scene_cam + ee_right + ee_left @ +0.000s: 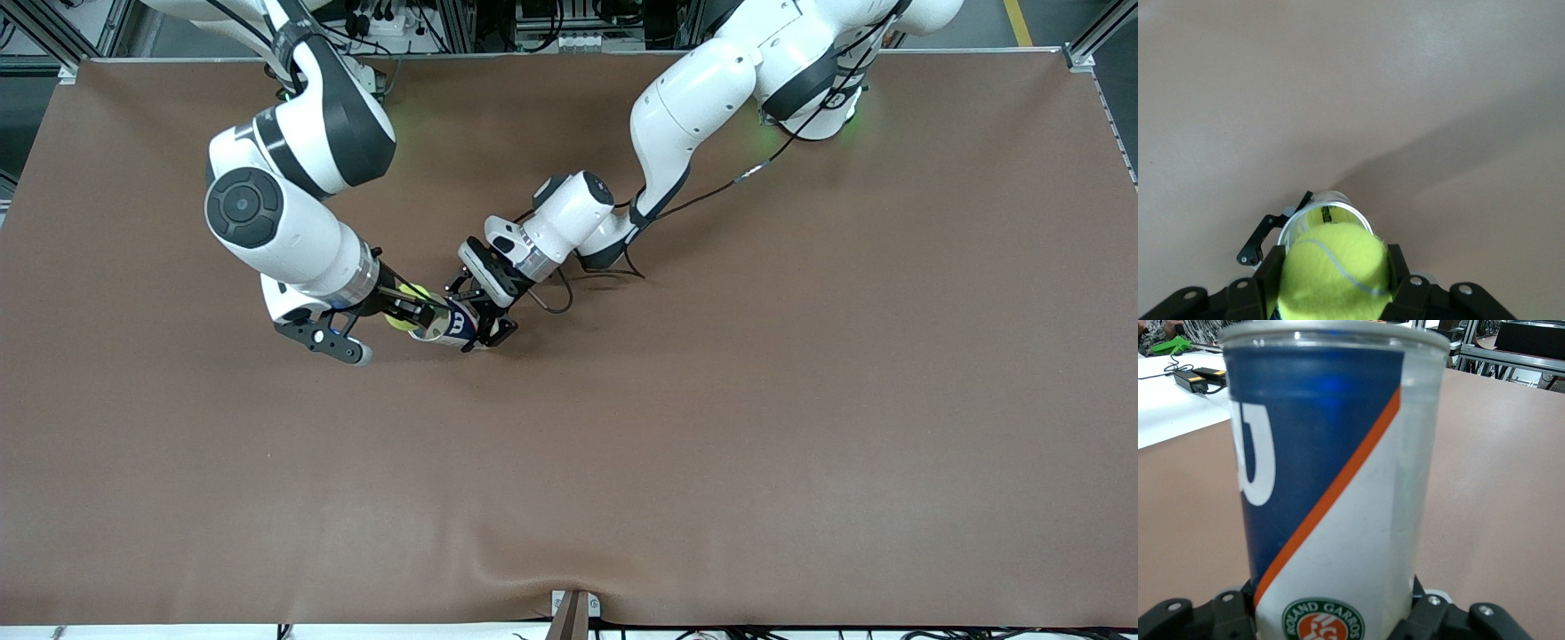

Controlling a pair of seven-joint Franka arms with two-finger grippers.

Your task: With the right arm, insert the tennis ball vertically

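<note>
- I have the tennis ball clamped between the fingers of the right hand; the grip looks firm, with the felt bulging past the pads on both sides.
- The left hand is closed around the lower body of the ball can, a clear tube with a blue, white and orange label, and holds it tilted over the tabletop. Whether the can's base rests on the tabletop I cannot tell.
- Key relation: in the right wrist view the ball sits above the can's open mouth but not centred on it. Part of the rim shows past the ball, so the ball is off toward my wrist side of the opening.
- The can's long axis is tilted, so I judge the insertion path to be down along that slant.
- In the front view the two hands meet mid-table, with the right arm arriving from its own end.
- Judgement: I would shift the ball over the rim centre, then lower and release.
- Risk: the ball catching the rim and tipping the can in the left hand's grip.
</note>
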